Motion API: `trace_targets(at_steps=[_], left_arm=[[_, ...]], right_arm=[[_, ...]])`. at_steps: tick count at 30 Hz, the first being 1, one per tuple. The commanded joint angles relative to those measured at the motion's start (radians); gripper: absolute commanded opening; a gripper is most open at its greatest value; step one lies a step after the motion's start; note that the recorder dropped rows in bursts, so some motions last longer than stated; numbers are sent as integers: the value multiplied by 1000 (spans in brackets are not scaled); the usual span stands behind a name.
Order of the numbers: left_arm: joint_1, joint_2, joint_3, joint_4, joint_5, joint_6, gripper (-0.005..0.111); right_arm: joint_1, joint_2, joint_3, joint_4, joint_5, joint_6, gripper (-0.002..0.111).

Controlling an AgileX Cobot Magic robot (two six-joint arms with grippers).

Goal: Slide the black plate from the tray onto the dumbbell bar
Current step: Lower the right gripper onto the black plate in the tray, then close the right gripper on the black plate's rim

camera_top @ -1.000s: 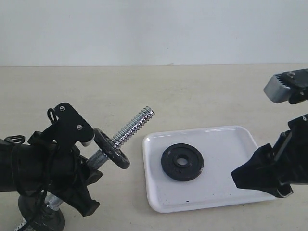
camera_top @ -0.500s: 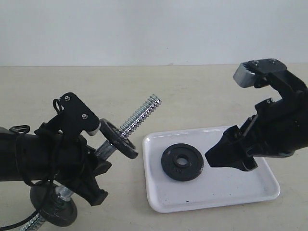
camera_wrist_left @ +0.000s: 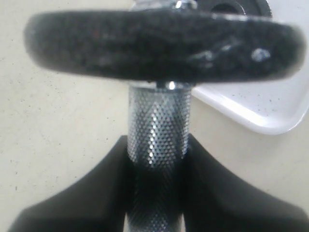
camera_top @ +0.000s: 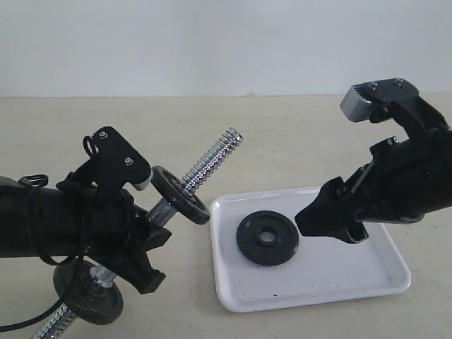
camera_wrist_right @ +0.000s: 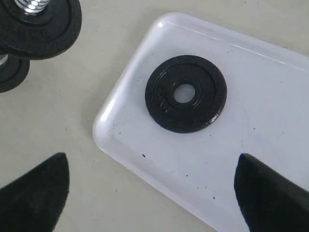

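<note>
The black plate (camera_top: 267, 238) (camera_wrist_right: 186, 93) lies flat in the left half of the white tray (camera_top: 381, 282) (camera_wrist_right: 275, 87). My right gripper (camera_top: 326, 220) (camera_wrist_right: 154, 193) hovers open over the tray, just right of the plate, with nothing between its fingers. My left gripper (camera_top: 141, 222) (camera_wrist_left: 157, 150) is shut on the knurled middle of the dumbbell bar (camera_top: 212, 159) (camera_wrist_left: 157, 123). It holds the bar tilted, the bare threaded end pointing up and right. One black disc (camera_top: 180, 205) (camera_wrist_left: 159, 43) sits on the bar just beyond the jaws.
A second black disc (camera_top: 88, 295) sits on the bar's lower end near the front left. The beige tabletop (camera_top: 282, 134) stretches behind the tray to a pale wall. The bar's threaded tip stands above the tray's back left corner.
My right gripper has swung left and in over the tray toward the plate, with its jaws opening wider. The left arm has lifted the bar slightly up and right.
</note>
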Motion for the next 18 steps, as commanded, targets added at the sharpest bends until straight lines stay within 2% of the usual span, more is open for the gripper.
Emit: trace_targets(at_steps=[1, 5, 8, 13, 18], left_arm=[[-2, -45, -45, -1, 38, 1, 4], [-2, -45, -45, -1, 38, 1, 4], [-2, -45, -45, -1, 38, 1, 4], [-2, -45, -45, -1, 38, 1, 4], [-2, -45, -45, -1, 38, 1, 4]], right_arm=[[45, 64, -14, -4, -36, -18, 84], [142, 155, -49, -47, -115, 11, 84], [197, 224, -83, -168, -143, 120, 84], [230, 319, -164, -458, -98, 403, 84], [230, 387, -248, -493, -24, 455, 84]])
